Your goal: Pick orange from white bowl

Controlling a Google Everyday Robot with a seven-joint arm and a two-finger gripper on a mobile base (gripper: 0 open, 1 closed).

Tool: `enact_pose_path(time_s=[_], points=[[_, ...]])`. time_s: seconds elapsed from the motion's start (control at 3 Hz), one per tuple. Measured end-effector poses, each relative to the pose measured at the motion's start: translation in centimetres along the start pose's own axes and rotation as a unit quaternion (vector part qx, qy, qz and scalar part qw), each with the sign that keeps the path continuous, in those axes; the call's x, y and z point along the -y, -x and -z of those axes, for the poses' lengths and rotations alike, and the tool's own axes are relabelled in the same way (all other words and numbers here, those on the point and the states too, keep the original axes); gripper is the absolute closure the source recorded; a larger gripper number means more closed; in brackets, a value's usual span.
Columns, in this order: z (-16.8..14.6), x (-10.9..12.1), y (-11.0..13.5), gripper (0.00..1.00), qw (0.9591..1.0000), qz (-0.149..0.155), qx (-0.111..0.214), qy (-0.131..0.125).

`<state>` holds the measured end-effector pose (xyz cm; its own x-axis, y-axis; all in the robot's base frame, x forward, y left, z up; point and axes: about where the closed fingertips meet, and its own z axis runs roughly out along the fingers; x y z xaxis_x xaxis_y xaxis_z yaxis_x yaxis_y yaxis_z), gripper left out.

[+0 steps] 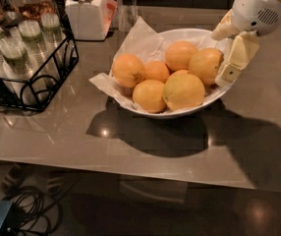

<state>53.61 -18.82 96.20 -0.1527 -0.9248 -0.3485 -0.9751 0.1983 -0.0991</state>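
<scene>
The white bowl (145,109), lined with crumpled white paper, stands mid-table and holds several oranges. A large, evenly orange one (206,65) lies at the bowl's right side. A paler yellowish one (183,90) lies in front of it. My gripper (230,45) comes in from the upper right, at the bowl's right rim. Its cream fingers (235,59) are spread, one just right of the large orange and one behind it. It holds nothing.
A black wire rack (37,77) with lidded cups stands at the left. A white lidded jar (87,11) and a glass jar (30,4) stand at the back left. The table's front edge (130,173) runs below, with cables (27,205) on the floor.
</scene>
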Motion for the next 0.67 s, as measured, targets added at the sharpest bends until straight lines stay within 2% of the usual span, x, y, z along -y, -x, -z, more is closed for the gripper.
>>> enact_pose_path(time_s=[0.67], points=[[-1.42, 0.95, 0.63, 0.2, 0.9998, 0.004, 0.015, 0.014]])
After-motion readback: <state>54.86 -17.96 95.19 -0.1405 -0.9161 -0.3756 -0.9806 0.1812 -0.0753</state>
